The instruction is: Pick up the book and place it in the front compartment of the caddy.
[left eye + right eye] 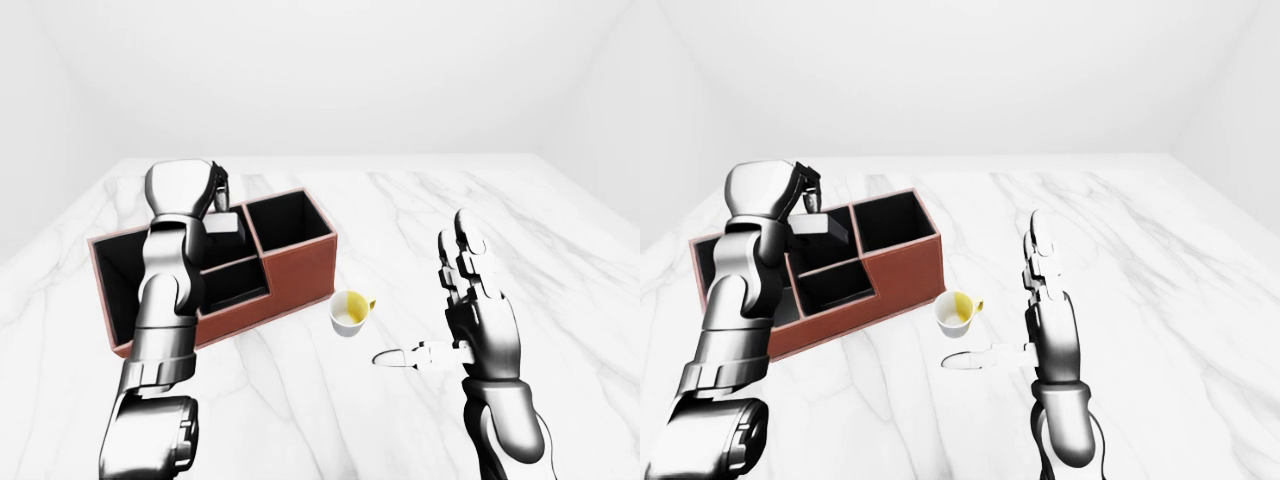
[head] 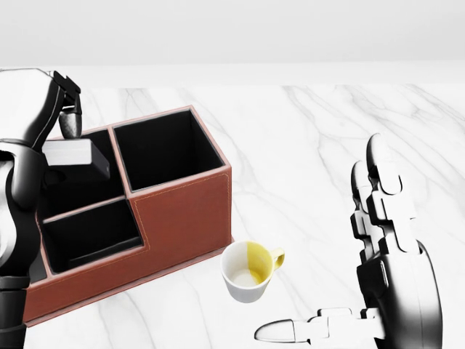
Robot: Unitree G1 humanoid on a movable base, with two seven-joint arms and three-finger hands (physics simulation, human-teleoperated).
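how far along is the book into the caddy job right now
Picking up looks done: the left hand has its fingers closed on the grey book and holds it above the caddy. In hand is lining it up over the compartments. Left to do: lower it into the front compartment and let go; which compartment it hangs over is hard to tell. The right hand is open and idle beside the cup.

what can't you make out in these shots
- Left hand fingers: mostly behind the book and the wrist in every view, so the grip is unclear.
- Caddy left end: cut off by the head view's edge, visible left of the left arm in the eye views.
- Compartment floors: too dark in all views.
- Right hand: open; its wrist leaves the head view's bottom edge.
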